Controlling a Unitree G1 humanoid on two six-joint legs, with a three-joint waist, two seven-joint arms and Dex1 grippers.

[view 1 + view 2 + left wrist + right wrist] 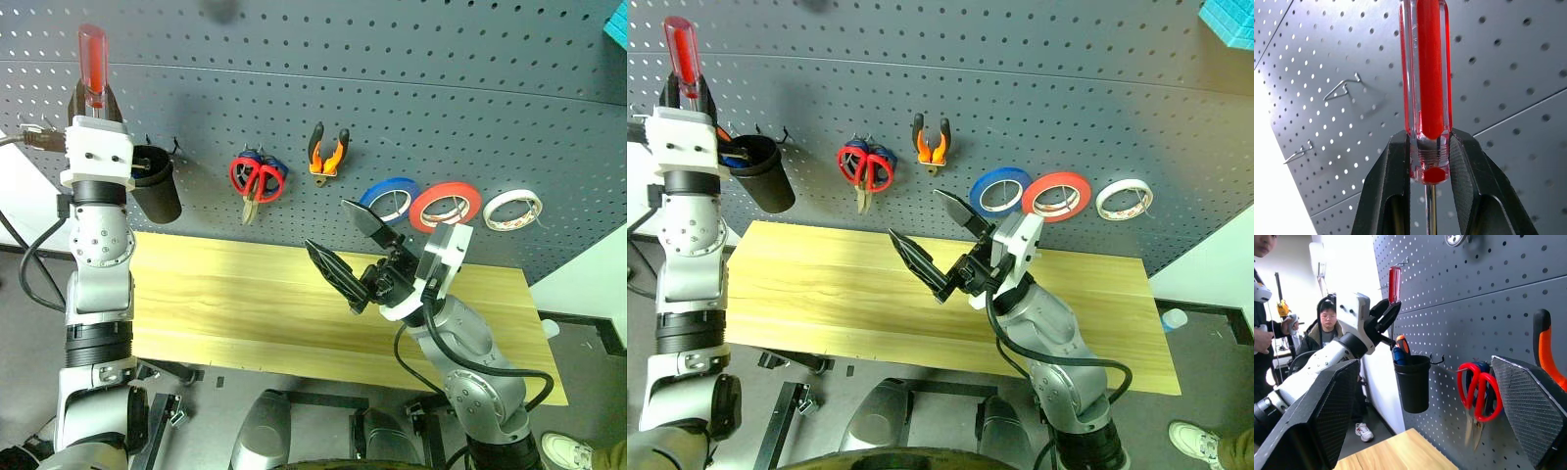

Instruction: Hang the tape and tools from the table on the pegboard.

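One tool was left to place: the red-handled screwdriver (93, 65), clamped low on its handle by the fingers (1388, 191) of the left gripper (94, 98), handle up and shaft down between them, raised at the far left in front of the pegboard (441, 108). Just right of it and lower hung a black cup (157, 186) holding other screwdrivers, with bare wire hooks (1342, 88) on the board nearby. Further right, already hung: red-handled scissors (257, 180) over a blue-handled pair, pliers (328, 152), then a blue roll (390, 199), the red tape (445, 206) and a whitish roll (512, 209). The desk (245, 304) carried none of the task items.

Right gripper (355, 257) was held above the desk near centre, fingers spread wide, holding nothing.

Judged step: final hanging, screwdriver only. Judged next move: bring the tool to a holder, likely the cup or a free hook; shaft must point down and line up before release. Which holder was intended could not be told.
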